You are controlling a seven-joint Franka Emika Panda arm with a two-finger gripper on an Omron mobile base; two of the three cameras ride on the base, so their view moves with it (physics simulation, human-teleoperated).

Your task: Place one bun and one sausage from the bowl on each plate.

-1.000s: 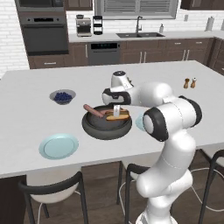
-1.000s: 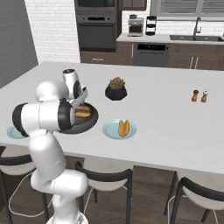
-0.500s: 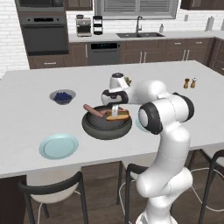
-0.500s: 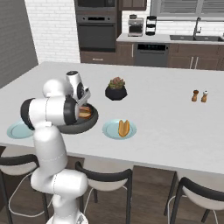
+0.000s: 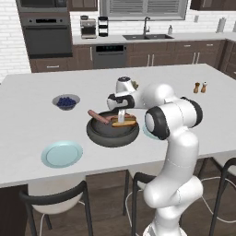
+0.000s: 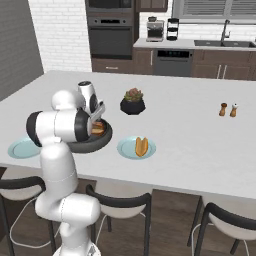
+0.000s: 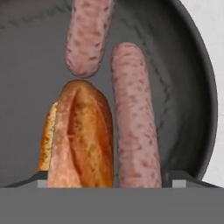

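claw: my claw [image 7: 105,186] is down inside the bowl [image 7: 192,87]; the tips stand wide, one outside the bun [image 7: 81,135] and one outside the near sausage [image 7: 133,113]. nothing is clamped yet that i can see, so i call it open.
bowl contents: one bun and two sausages lie in the dark bowl on the desk [image 5: 32,124]. the far sausage [image 7: 87,35] sits beyond the bun's tip, well clear of the tips.
plates: right plate [image 6: 127,150] already carries a bun [image 6: 141,146]; left plate [image 5: 62,154] is bare.
bracket: both bun and near sausage lie between my tips, side by side and touching or nearly so. closing here may take both, or roll one off the other.
handling, bun: i judge it light, soft, easily crushed; take it mid-length across its width, gently.
handling, sausage: i judge it light, firmer, smooth and round, so it may squirt out of a pinch; grip it at the middle, square to its length.
long axis: in the hand view bun and near sausage run parallel, lengthwise away from the camera, across the closing line. far sausage leans slightly off that line.
bun top: slit faces up toward the camera.
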